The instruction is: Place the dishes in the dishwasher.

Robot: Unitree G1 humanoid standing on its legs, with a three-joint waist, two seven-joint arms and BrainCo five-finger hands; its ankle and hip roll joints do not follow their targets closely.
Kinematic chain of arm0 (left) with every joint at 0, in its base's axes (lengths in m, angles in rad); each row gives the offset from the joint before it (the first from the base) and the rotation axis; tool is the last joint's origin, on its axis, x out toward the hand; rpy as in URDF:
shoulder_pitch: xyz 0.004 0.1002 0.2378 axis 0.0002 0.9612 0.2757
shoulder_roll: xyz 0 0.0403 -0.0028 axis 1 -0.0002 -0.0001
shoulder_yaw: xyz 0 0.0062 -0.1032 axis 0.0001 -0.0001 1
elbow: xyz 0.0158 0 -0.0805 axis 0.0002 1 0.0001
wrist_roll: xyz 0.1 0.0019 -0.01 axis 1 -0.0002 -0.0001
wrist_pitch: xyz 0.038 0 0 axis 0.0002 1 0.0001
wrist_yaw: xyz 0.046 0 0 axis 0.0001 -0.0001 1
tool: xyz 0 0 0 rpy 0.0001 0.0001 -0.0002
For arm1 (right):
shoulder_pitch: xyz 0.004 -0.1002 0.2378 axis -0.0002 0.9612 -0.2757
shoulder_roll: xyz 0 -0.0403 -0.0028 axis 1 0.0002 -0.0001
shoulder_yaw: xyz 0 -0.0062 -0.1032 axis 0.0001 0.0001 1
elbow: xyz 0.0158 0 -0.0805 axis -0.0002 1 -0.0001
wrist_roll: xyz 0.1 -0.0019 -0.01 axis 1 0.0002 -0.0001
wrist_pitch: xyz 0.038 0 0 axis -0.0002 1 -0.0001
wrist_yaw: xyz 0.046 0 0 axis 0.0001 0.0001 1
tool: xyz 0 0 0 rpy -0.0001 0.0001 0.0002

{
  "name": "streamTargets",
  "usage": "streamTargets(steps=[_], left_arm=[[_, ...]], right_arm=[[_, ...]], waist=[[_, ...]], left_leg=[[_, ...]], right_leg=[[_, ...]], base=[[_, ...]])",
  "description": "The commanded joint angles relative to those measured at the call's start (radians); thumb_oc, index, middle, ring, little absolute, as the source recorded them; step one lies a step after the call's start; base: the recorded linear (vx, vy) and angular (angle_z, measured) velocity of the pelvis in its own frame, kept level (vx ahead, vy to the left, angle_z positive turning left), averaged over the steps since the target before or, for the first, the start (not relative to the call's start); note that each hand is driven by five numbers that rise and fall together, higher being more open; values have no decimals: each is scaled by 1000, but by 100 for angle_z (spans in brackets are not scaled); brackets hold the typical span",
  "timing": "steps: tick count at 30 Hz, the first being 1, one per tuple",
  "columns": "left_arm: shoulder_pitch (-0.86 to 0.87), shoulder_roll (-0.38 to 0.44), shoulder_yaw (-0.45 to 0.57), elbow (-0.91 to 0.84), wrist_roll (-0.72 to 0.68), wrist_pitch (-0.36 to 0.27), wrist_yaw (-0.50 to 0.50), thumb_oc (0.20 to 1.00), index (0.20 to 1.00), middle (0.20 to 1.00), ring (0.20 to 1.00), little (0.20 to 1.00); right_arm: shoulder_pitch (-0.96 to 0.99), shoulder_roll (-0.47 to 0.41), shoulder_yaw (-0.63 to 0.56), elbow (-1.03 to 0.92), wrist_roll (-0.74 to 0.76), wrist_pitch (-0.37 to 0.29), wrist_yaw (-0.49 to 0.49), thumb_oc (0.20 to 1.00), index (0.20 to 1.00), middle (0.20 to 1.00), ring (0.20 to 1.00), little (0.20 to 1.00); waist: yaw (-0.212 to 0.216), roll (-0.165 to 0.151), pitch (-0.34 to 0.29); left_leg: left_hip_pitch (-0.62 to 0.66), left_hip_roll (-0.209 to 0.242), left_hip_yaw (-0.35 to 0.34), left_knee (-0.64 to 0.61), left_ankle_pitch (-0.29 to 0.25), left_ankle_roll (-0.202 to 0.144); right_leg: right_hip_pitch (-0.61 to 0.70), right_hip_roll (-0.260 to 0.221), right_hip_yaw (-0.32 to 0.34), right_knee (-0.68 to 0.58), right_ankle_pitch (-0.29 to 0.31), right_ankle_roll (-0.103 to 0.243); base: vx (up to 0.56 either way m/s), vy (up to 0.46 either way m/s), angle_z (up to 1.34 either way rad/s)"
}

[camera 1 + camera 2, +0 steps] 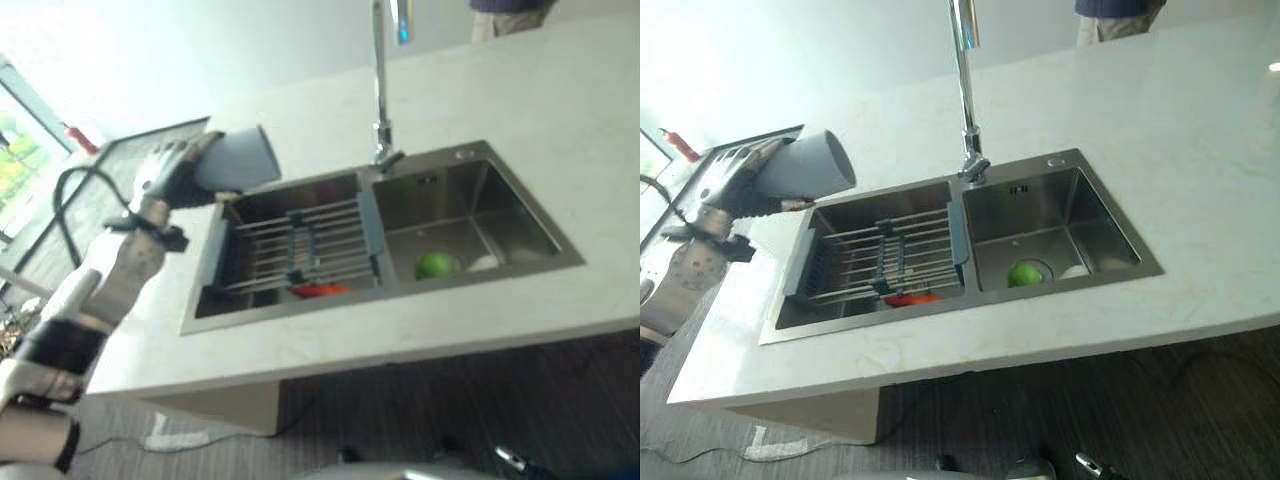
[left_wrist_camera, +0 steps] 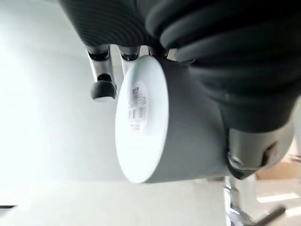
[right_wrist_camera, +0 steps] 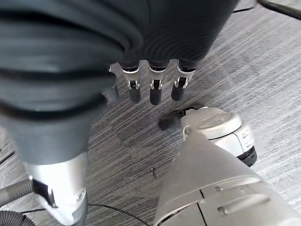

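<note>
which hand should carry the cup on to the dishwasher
Left. The left hand is already curled round the grey cup, holding it on its side above the counter beside the sink. The right hand hangs open over the floor.

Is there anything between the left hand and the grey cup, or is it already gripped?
Nothing is between them: the left hand is curled round the grey cup, holding it on its side above the counter left of the sink.

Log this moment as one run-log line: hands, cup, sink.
left hand: shut on grey cup, held over counter left of sink | right hand: open, idle above floor
</note>
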State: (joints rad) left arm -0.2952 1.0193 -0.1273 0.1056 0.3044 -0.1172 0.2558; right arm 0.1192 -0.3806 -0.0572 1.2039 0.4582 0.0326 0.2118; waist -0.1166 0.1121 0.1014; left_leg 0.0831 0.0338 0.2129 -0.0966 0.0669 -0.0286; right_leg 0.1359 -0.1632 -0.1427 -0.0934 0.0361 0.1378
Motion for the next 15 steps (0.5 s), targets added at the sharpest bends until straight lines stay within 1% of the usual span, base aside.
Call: streamTargets(steps=[1, 3, 4, 5, 6, 7, 8, 10, 11, 12, 13, 14, 15], left_arm=[[-71, 42, 146, 1, 0, -5, 98, 200, 200, 200, 200, 200], [0, 16, 204, -39, 6, 3, 134, 200, 200, 200, 200, 200], [64, -7, 264, -67, 12, 1, 159, 200, 200, 200, 200, 200], [83, -15, 280, -78, 16, 1, 166, 200, 200, 200, 200, 200], [104, -26, 297, -90, 18, 7, 179, 200, 200, 200, 200, 200], [139, -45, 329, -109, 20, -17, 193, 200, 200, 200, 200, 200], [146, -48, 337, -113, 24, -20, 200, 200, 200, 200, 200, 200], [162, -56, 355, -126, 21, -49, 213, 200, 200, 200, 200, 200], [171, -62, 368, -130, 20, -71, 225, 200, 200, 200, 200, 200], [178, -66, 380, -128, 10, -105, 227, 200, 200, 200, 200, 200], [178, -70, 386, -127, 6, -122, 217, 200, 200, 200, 200, 200], [174, -73, 385, -123, 7, -133, 209, 200, 200, 200, 200, 200], [169, -74, 382, -124, 6, -137, 205, 200, 200, 200, 200, 200]], right_arm=[[-17, 5, -21, 45, -66, -12, 12, 1000, 1000, 1000, 1000, 1000], [-15, 12, -9, 58, -126, -13, 18, 1000, 1000, 1000, 1000, 1000], [-18, 18, 19, 69, -192, 7, 46, 1000, 1000, 1000, 1000, 1000], [-21, 18, 29, 73, -204, 10, 50, 1000, 1000, 1000, 1000, 1000], [-26, 20, 48, 78, -250, 21, 74, 1000, 1000, 1000, 1000, 1000], [-41, 26, 85, 83, -259, 25, 76, 1000, 1000, 1000, 1000, 1000], [-45, 26, 95, 85, -276, 25, 83, 1000, 1000, 1000, 1000, 1000], [-58, 28, 123, 83, -271, 34, 88, 1000, 1000, 1000, 1000, 1000], [-69, 29, 142, 81, -263, 39, 78, 1000, 1000, 1000, 1000, 1000], [-81, 31, 155, 78, -264, 60, 78, 1000, 1000, 1000, 1000, 1000], [-92, 30, 165, 80, -265, 73, 72, 1000, 1000, 1000, 1000, 1000], [-101, 31, 169, 87, -269, 79, 66, 1000, 1000, 1000, 1000, 1000], [-105, 31, 169, 90, -264, 81, 63, 1000, 1000, 1000, 1000, 1000]], waist=[[30, 7, 21], [51, 0, 17], [74, -5, 18], [78, -5, 19], [90, -6, 21], [107, -5, 28], [109, -4, 29], [121, -2, 39], [125, -1, 48], [132, -2, 62], [135, -3, 71], [137, -6, 77], [137, -9, 78]], left_leg=[[34, 77, -33, 56, -128, -53], [31, 85, -59, 65, -128, -58], [21, 97, -85, 81, -123, -68], [17, 101, -91, 84, -120, -72], [10, 109, -96, 86, -111, -79], [-15, 133, -87, 85, -81, -98], [-22, 139, -85, 84, -73, -103], [-54, 159, -80, 80, -44, -117], [-84, 168, -76, 88, -30, -125], [-104, 170, -57, 105, -26, -125], [-115, 162, -46, 138, -40, -120], [-127, 146, -34, 181, -65, -107], [-132, 137, -26, 207, -81, -100]], right_leg=[[-21, -6, -82, 115, -149, 20], [-16, 14, -79, 114, -160, 7], [-12, 35, -80, 113, -168, -10], [-11, 40, -83, 112, -170, -14], [-10, 47, -89, 109, -172, -19], [-12, 54, -115, 102, -171, -24], [-13, 55, -123, 100, -171, -25], [-18, 58, -140, 93, -168, -28], [-24, 57, -158, 89, -166, -31], [-31, 53, -182, 87, -161, -32], [-36, 49, -202, 91, -163, -36], [-41, 44, -217, 94, -161, -40], [-43, 41, -224, 95, -159, -43]], base=[[-14, -202, 18], [-23, -267, 23], [-26, -287, 27], [-33, -281, 31], [-102, -208, 32], [-120, -194, 41], [-170, -157, 46], [-171, -92, 86], [-268, -99, 83], [-323, -96, 55], [-309, -65, 67], [-214, -33, 121], [-235, -37, 128]])
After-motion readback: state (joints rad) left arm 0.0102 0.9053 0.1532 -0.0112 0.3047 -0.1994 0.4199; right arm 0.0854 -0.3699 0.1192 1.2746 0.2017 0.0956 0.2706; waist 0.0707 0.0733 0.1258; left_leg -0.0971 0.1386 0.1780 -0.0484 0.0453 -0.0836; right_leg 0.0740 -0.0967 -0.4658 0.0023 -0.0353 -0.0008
